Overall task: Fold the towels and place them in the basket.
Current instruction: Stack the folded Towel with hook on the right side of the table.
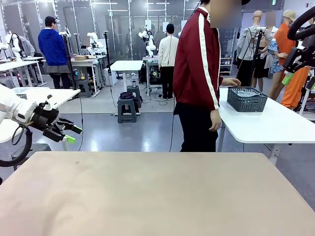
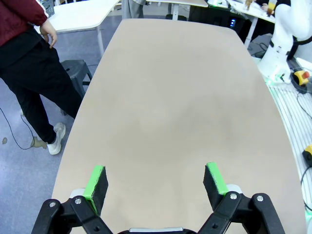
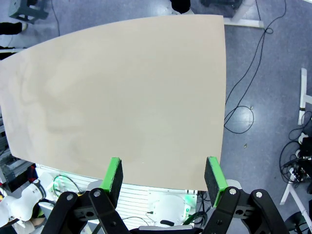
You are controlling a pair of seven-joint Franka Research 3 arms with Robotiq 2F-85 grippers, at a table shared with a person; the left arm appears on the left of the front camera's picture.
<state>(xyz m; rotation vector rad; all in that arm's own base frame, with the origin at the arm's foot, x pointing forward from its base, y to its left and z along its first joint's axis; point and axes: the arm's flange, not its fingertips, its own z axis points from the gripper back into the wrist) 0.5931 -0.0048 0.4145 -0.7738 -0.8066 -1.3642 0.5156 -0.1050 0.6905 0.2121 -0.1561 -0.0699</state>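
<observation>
Basket (image 1: 247, 99): on the side table (image 1: 275, 125), far right.
Person (image 1: 199, 73): left of basket, beyond the main table (image 1: 157, 196).
Left gripper (image 1: 72, 133): above the main table's left part.

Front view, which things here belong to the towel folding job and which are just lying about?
Job:
basket on the white side table, person's hand at it
beige table
left gripper, open
right gripper, open

Lying about:
grey stool

Bare bench, busy room behind

A beige bench (image 1: 157, 191) lay in the foreground. Beyond its far edge a person in a dark red jacket (image 1: 199, 59) and black trousers stood beside a white side table (image 1: 275, 125). A grey stool (image 1: 127, 109) stood on the floor farther back.
</observation>
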